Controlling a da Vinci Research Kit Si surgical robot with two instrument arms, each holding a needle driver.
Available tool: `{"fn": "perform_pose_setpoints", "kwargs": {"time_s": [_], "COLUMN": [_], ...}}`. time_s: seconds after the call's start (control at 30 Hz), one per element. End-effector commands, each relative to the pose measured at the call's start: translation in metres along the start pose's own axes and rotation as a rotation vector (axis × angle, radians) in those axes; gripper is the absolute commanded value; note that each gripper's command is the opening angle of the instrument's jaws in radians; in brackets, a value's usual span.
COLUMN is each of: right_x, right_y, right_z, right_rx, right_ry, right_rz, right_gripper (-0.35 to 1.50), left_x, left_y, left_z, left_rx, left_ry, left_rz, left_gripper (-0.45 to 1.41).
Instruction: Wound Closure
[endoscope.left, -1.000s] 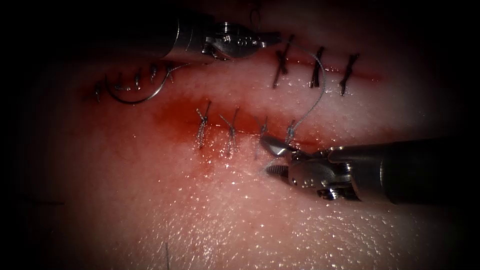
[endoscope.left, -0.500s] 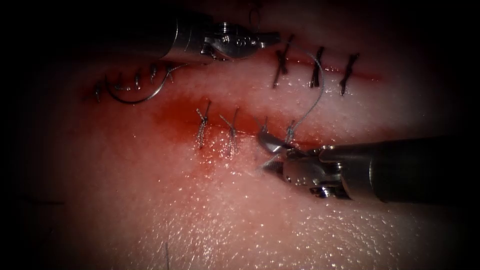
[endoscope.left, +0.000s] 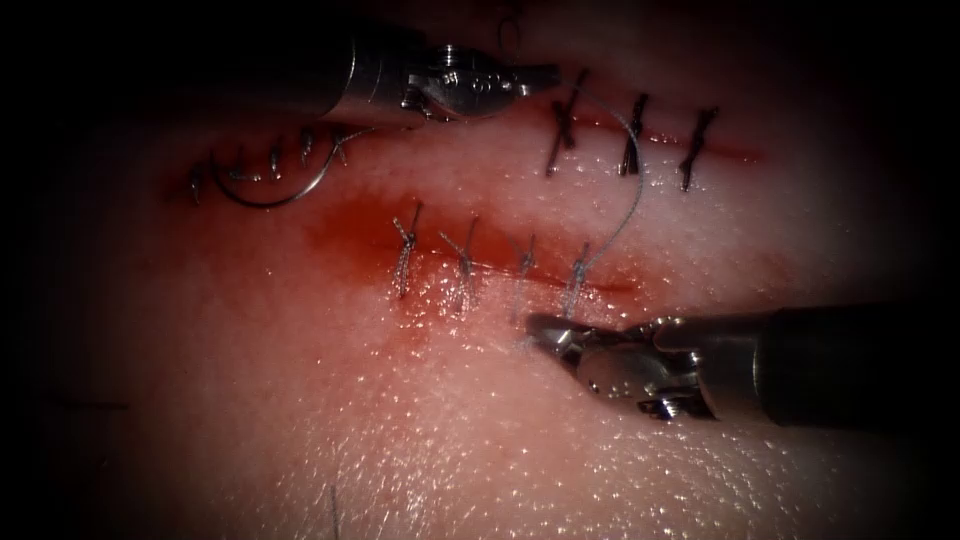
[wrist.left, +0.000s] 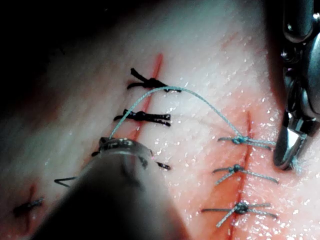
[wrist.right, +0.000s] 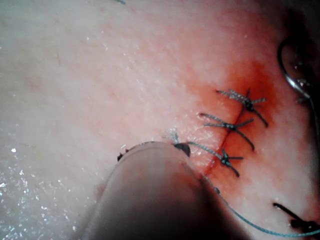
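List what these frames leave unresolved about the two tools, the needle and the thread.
- Left tool: jaws look shut on the thread; the grip itself is too small in the endoscope view, and its own shaft covers it in the left wrist view.
- Right tool: jaws look closed at the short thread end; whether they pinch it is too small to tell.
- Needle: lies left of the cut; whether its tip is in the tissue is unclear.

Left end effector (endoscope.left: 545, 72) holding thread (endoscope.left: 632, 190), right end effector (endoscope.left: 540, 326) closed, needle (endoscope.left: 265, 195) on tissue (endoscope.left: 300, 400)
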Motion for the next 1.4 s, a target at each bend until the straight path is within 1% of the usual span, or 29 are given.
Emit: {"fn": "perform_pose_setpoints", "kwargs": {"time_s": [0.03,0.07,0.17,0.2,0.23,0.3,0.37,0.4,0.43,0.47,0.53,0.6,0.67,0.77,0.87,0.97,1.1,1.2,1.27,1.3,1.4], "right_x": [0.0002,0.0002,-0.0001,-0.0003,-0.0004,-0.0012,-0.0022,-0.0022,-0.0027,-0.0030,-0.0036,-0.0039,-0.0040,-0.0039,-0.0036,-0.0031,-0.0023,-0.0022,-0.0022,-0.0022,-0.0018], "right_y": [-0.0005,-0.0005,-0.0004,-0.0003,-0.0002,0.0003,0.0008,0.0008,0.0009,0.0009,0.0007,0.0005,0.0003,0.0002,0.0001,0.0001,0.0002,0.0002,-0.0002,-0.0002,-0.0009], "right_z": [0.0004,0.0004,0.0001,-0.0001,-0.0002,-0.0008,-0.0015,-0.0015,-0.0016,-0.0017,-0.0018,-0.0018,-0.0018,-0.0019,-0.0019,-0.0022,-0.0022,-0.0023,-0.0024,-0.0024,-0.0024], "right_rx": [-0.003,-0.003,0.018,0.029,0.038,0.072,0.111,0.111,0.121,0.124,0.130,0.130,0.131,0.141,0.150,0.151,0.149,0.145,0.151,0.151,0.186], "right_ry": [0.041,0.041,0.169,0.223,0.251,0.328,0.372,0.372,0.376,0.382,0.399,0.403,0.418,0.424,0.441,0.447,0.452,0.461,0.468,0.468,0.448], "right_rz": [0.083,0.083,0.247,0.370,0.460,0.716,0.987,0.987,1.029,1.025,1.102,1.165,1.234,1.293,1.368,1.406,1.417,1.442,1.528,1.528,1.632], "right_gripper": [-0.35,-0.35,-0.35,-0.35,-0.35,-0.35,-0.35,-0.35,-0.35,-0.35,-0.35,-0.35,-0.35,-0.35,-0.35,-0.35,-0.35,-0.35,-0.35,-0.35,-0.35], "left_x": [0.0000,0.0000,0.0000,0.0000,0.0000,0.0000,0.0001,0.0001,0.0001,0.0001,0.0001,0.0002,0.0002,0.0003,0.0003,0.0001,-0.0001,-0.0001,-0.0001,-0.0001,0.0000], "left_y": [0.0003,0.0003,0.0003,0.0002,0.0002,0.0001,-0.0001,-0.0001,-0.0001,-0.0002,-0.0004,-0.0009,-0.0017,-0.0029,-0.0036,-0.0045,-0.0063,-0.0072,-0.0074,-0.0074,-0.0077], "left_z": [0.0007,0.0007,0.0007,0.0007,0.0007,0.0008,0.0009,0.0009,0.0009,0.0009,0.0009,0.0008,0.0005,0.0002,0.0000,-0.0005,-0.0009,-0.0007,-0.0003,-0.0003,0.0002], "left_rx": [0.000,0.000,-0.001,-0.001,-0.001,0.000,0.001,0.001,0.001,0.001,0.007,0.020,0.026,0.053,0.073,0.139,0.204,0.227,0.239,0.239,0.249], "left_ry": [0.000,0.000,0.000,0.000,0.000,0.000,-0.001,-0.001,-0.001,-0.001,-0.012,-0.034,-0.035,-0.039,-0.061,-0.079,-0.085,-0.101,-0.106,-0.106,-0.105], "left_rz": [-0.001,-0.001,-0.001,-0.001,-0.001,-0.002,-0.004,-0.004,-0.005,-0.005,-0.009,-0.015,-0.030,-0.050,-0.032,-0.012,-0.040,-0.033,-0.040,-0.040,-0.051], "left_gripper": [-0.45,-0.45,-0.45,-0.45,-0.45,-0.45,-0.45,-0.45,-0.45,-0.45,-0.45,-0.45,-0.45,-0.45,-0.45,-0.45,-0.45,-0.45,-0.45,-0.45,-0.45]}}
